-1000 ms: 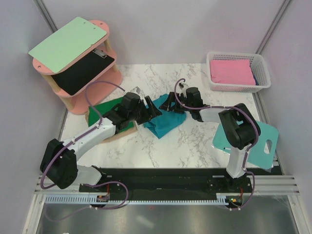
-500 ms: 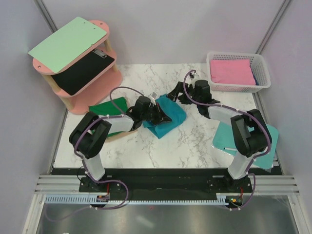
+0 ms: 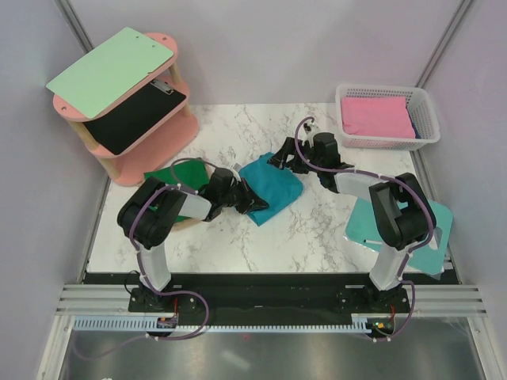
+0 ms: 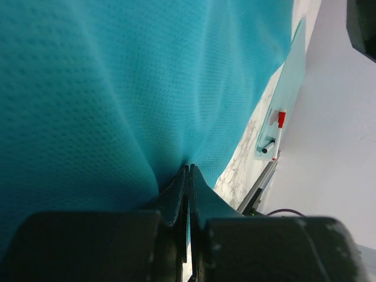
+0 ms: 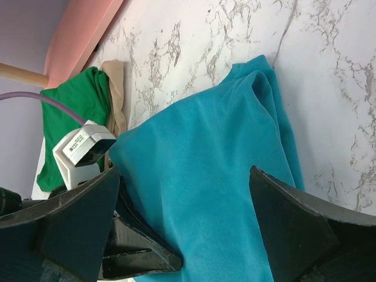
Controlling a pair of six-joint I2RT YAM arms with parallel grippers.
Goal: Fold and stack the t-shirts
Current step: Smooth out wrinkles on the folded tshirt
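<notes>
My left gripper pinches a fold of the soft teal-blue t-shirt, bunched in the middle of the marble table, at its 8 o'clock edge — to drag it flat, I judge. The right gripper hovers with fingers spread over the 12 o'clock edge. The dark green t-shirt lies at 9 o'clock.

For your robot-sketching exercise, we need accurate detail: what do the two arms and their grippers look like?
The left arm and right arm match: black joint housings, white links between, and a purple cable looping alongside each. The left gripper and right gripper are black, each with two fingers; the right one's look broad and blunt.
</notes>
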